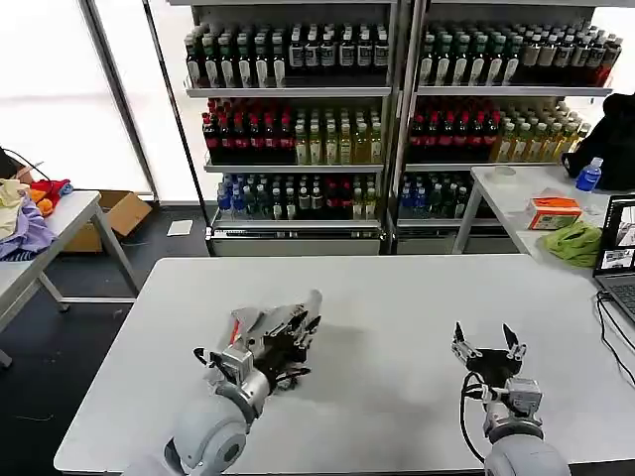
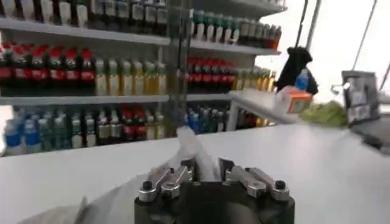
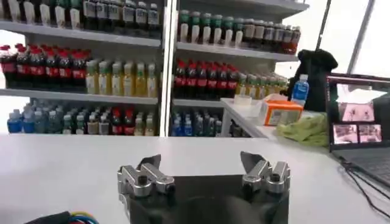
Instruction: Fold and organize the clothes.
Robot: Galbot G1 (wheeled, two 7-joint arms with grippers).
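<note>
1. The left tool sits low over the white worktop, left of the middle, with a pale grey piece of the clothes caught in it.
2. From the left wrist, the fingers are drawn close together and a peak of the cloth stands up between them, so the tool is clenched on the garment.
3. More of the same fabric trails back beside the tool body.
4. The right tool hovers over the worktop on the right side, well apart from the left one.
5. Its two fingertips stand wide apart with nothing between them: it is released.
6. Behind the worktop stand shelves of bottled drinks.
7. A side table to the right carries an orange box and a green cloth.
</note>
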